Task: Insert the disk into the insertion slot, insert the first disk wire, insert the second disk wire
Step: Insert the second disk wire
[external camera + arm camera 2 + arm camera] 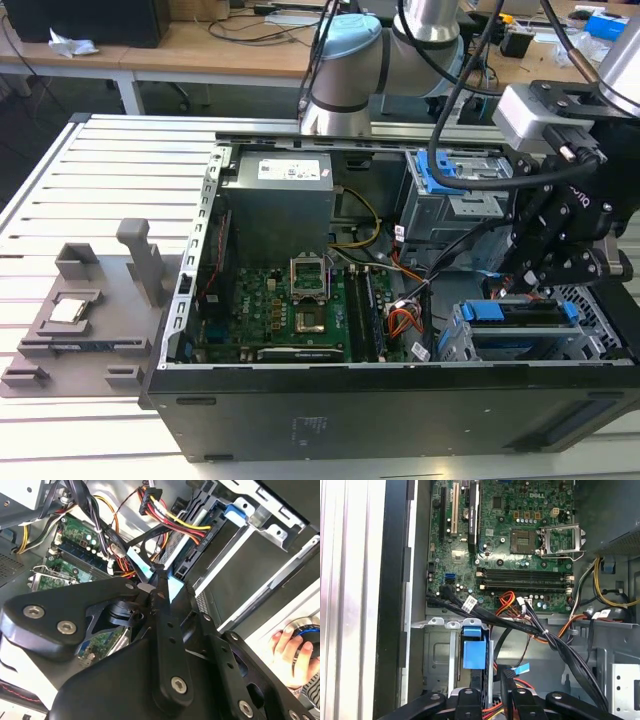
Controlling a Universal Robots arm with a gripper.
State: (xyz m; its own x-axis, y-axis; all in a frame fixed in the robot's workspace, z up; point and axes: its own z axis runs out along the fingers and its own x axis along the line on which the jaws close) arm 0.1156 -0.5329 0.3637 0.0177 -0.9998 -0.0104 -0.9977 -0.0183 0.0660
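The disk, in its bright blue carrier, lies inside the insertion slot, the silver perforated cage at the case's front corner on the exterior view's right. Its blue end also shows in the first wrist view. My gripper hangs just above that cage. In the second wrist view the black fingers stand part open above the end of a black flat cable that carries a light-blue tab. That cable runs beside the fingers in the first wrist view. Which disk wire it is I cannot tell.
The open computer case lies on a slatted white table, with the motherboard and power supply exposed. A second grey cage with a blue latch sits behind. Orange-red-yellow wires cross nearby. A person's hand rests outside the case.
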